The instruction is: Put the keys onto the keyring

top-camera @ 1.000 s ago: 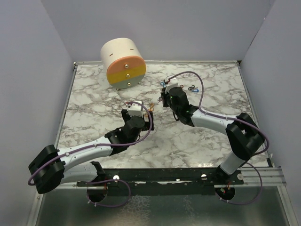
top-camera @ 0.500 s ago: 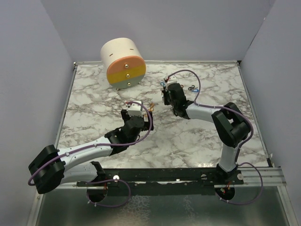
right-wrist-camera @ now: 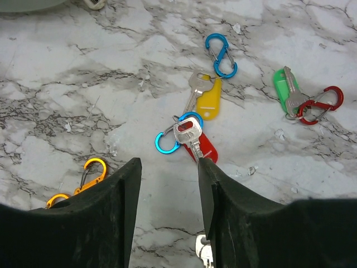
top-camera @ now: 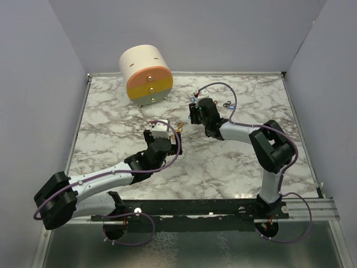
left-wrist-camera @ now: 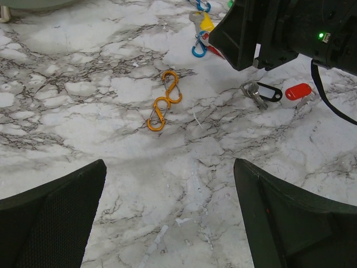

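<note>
In the right wrist view, a yellow-headed key, a red-headed key with a blue figure-8 clip at its head, and a green-headed key with a red clip lie on the marble. A loose blue clip lies beyond them. My right gripper is open and empty just short of the red-headed key; it also shows in the top view. My left gripper is open and empty, short of two joined orange clips.
A black-tagged key and a red tag lie right of the orange clips, under the right gripper. A cream and orange cylinder stands at the back left. The marble table has walls on three sides.
The right gripper has shifted a little toward the back left and its elbow has drawn inward. The left arm has not moved.
</note>
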`<move>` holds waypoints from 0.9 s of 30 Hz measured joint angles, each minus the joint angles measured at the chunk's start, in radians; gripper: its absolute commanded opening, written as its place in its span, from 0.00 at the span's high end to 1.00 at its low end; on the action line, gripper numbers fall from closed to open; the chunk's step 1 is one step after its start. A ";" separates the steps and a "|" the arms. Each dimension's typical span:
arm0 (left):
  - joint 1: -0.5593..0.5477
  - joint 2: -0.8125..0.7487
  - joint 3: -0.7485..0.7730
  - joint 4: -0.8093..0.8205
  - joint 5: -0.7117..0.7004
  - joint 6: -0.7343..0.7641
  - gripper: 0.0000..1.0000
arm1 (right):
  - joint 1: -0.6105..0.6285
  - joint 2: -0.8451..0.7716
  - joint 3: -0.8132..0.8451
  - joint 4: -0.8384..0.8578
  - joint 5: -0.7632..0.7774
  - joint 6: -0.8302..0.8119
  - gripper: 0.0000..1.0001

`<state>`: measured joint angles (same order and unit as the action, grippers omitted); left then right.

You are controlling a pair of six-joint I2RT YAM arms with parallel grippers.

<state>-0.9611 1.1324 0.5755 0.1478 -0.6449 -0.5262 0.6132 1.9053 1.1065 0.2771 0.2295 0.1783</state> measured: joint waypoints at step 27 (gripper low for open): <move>0.005 0.006 -0.010 0.001 0.000 -0.003 0.01 | -0.125 -0.425 -0.283 -0.278 0.146 0.232 0.47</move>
<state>-0.9565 1.1385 0.5652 0.1490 -0.6445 -0.5297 0.4881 1.4807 0.8234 -0.0006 0.3756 0.4099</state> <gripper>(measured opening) 0.991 0.525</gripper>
